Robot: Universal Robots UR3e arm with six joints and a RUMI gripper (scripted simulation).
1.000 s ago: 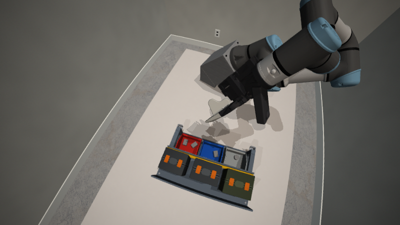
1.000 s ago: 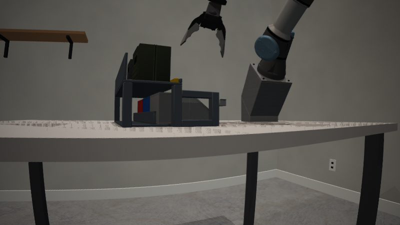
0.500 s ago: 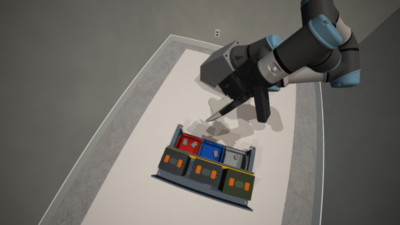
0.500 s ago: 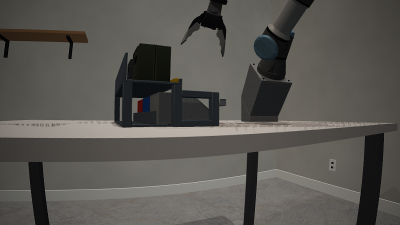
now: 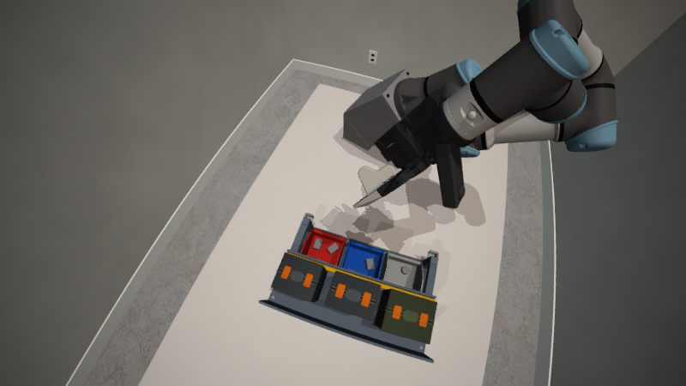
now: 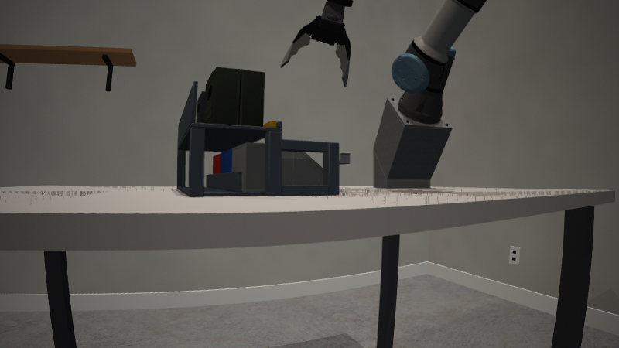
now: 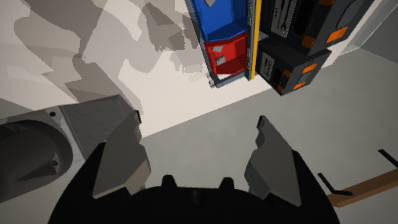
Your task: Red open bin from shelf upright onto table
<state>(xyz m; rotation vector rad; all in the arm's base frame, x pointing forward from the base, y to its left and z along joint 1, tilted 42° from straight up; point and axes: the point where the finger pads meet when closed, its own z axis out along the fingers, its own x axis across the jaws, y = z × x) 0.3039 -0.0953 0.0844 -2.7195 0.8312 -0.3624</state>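
Held my claw wide, nothing between fingers, up above bench. Red bin sat in lower level of shelf, at one end of row, two small grey parts inside. Blue bin stood just beside it, then grey bin. Three dark cases (orange latches, rather smart) rested on upper level. Claw stood well apart from red bin.

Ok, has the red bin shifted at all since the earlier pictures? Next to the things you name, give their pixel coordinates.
No. In the top view the red bin (image 5: 324, 256) (image 6: 216, 164) (image 7: 234, 54) sits just where it did against the shelf (image 5: 301, 235) (image 6: 197, 162) (image 7: 231, 81), still beside the blue bin (image 5: 356, 259) (image 6: 226, 162) (image 7: 223, 22).
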